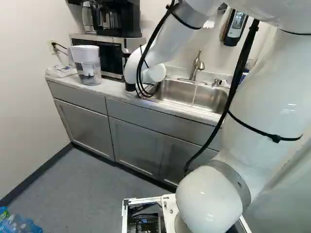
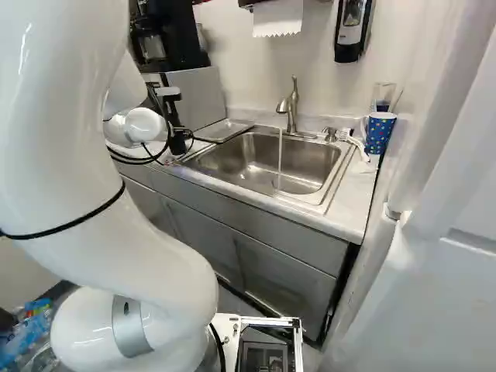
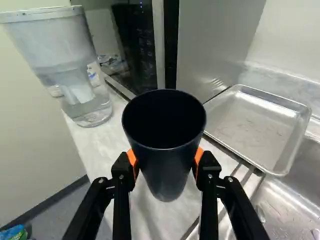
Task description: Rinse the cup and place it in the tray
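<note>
The gripper, fingers partly open, is clasping the dark cup over the counter, beside the metal tray. The cup's mouth is facing up, its long axis running roughly upright.

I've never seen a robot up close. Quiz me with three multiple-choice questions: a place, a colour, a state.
1. Where is the dark cup?
A) In the metal tray
B) In the gripper
C) On the floor

2. What colour are the gripper's pads?
A) Orange
B) Green
C) White

3. How is the faucet?
A) Turned off
B) Lying in the sink
C) Running

Answers:
1. B: the wrist view shows it held between the two fingers.
2. A: orange shows on both sides of the cup.
3. C: a stream of water falls from its spout.
</note>
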